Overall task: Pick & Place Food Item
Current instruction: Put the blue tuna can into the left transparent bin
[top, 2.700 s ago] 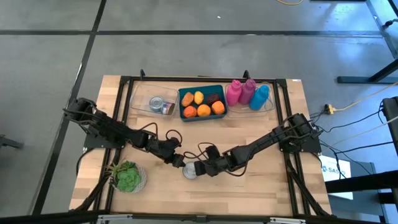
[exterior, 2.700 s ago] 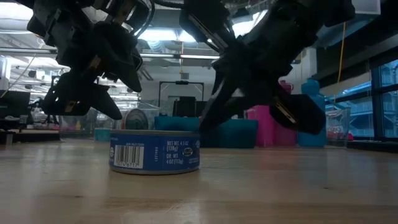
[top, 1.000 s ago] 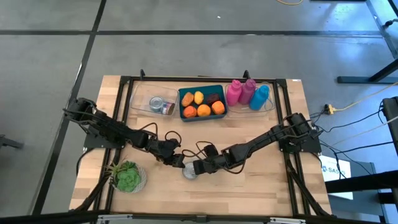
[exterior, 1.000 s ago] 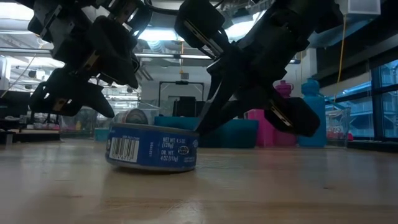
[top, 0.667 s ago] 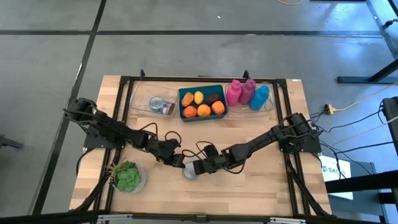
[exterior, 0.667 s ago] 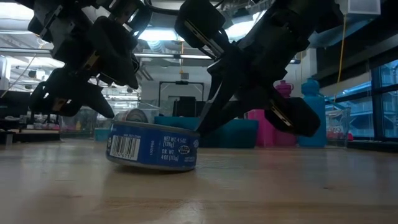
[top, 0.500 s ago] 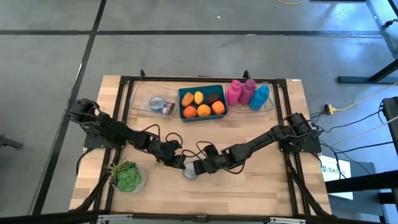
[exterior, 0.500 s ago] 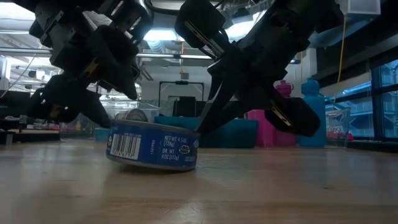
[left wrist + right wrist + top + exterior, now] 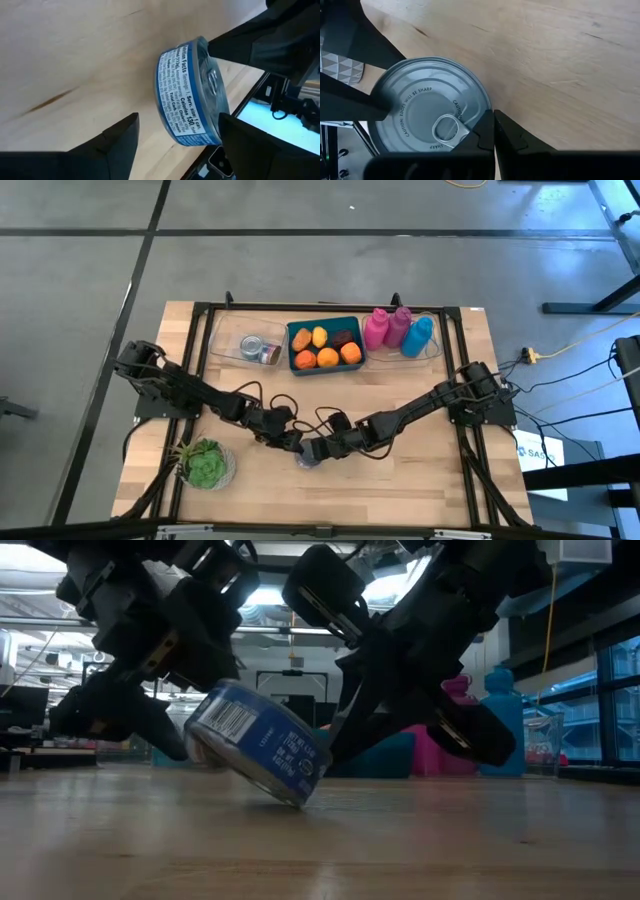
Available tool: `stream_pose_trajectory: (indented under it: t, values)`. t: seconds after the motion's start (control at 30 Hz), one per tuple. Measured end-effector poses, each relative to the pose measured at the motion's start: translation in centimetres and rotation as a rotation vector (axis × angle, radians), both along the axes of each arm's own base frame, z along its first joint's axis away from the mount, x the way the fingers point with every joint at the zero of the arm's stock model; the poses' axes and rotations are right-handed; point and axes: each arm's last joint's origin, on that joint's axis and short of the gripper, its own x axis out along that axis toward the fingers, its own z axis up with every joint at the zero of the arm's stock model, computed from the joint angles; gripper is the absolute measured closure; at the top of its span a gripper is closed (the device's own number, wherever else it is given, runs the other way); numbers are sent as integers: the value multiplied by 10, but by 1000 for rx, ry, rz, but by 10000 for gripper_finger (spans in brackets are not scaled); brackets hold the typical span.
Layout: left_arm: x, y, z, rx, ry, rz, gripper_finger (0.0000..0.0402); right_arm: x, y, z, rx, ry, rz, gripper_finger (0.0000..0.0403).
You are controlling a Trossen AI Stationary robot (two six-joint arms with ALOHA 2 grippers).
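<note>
the can [image 9: 258,743] is near the front middle of the wooden table [image 9: 420,480], tipped steeply up on one edge, its lower rim on the wood and its blue label facing the low camera. the left gripper [image 9: 177,137] has its fingers [image 9: 117,140] spread wide, one on either side of the can; in the left wrist view the can sits between them with bare wood visible between it and the near finger, so it is not pinched. the right gripper [image 9: 493,131] comes in from the opposite side with its fingers [image 9: 512,136] pressed together, the tips right at the rim of the can's pull-tab lid, by the ring. from above, both grippers meet over the can [image 9: 305,455], which is mostly hidden beneath them.
</note>
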Motion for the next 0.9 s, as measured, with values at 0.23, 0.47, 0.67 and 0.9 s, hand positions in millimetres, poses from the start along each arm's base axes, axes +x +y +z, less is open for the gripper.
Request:
stream_pose_trajectory:
  t: [0.23, 0.47, 0.67, 0.9]
  values:
    - [2, 1, 1, 17, -25, 65, 142, 0, 0, 0, 0, -1, 2, 403]
    - [4, 3, 2, 21, -53, 106, 157, 1, 0, 0, -2, -12, 0, 403]
    - [14, -2, -9, -47, -76, 131, 195, 1, 0, 0, -8, -15, -2, 403]
    - [22, -7, -16, -106, -118, 103, 279, 1, 1, 1, -4, -22, 7, 403]
